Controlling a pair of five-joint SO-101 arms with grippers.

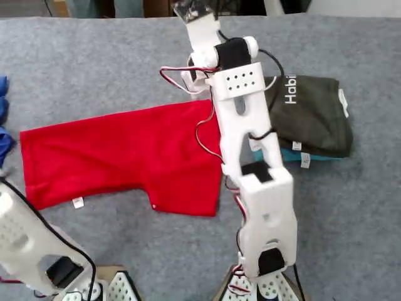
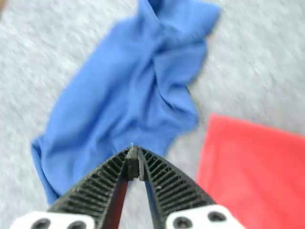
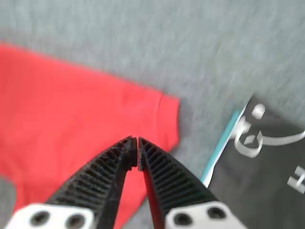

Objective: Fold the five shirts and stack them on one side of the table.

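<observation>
Table (image 1: 94,63): covered in grey fabric, with shirts lying in three places on it.
Red shirt (image 1: 125,157): folded in half lengthwise and lying flat in the middle of the table. Its long axis runs across the table, one sleeve points toward the arm bases, and a white tag (image 1: 77,202) shows at its near edge.
Dark green shirt (image 1: 310,113): folded, with white lettering on it, lying to the right of the red shirt and not touching it.
Teal shirt (image 1: 294,155): folded and lying under the dark green shirt. Only a strip of its near edge shows.
Blue shirt (image 2: 128,81): unfolded and crumpled, at the left edge of the table just beside the red shirt's end, with a strip of grey between them.
Left arm (image 1: 31,251): at the near left corner of the table.
Left gripper (image 2: 133,155): jaws pressed tip to tip with nothing between them, raised over the near edge of the blue shirt.
Right arm (image 1: 257,169): stretched from its base across the table, passing over the gap between the red shirt and the folded stack.
Right gripper (image 3: 134,143): jaws together at the tips and holding nothing, above the red shirt's sleeve end near the stack.
</observation>
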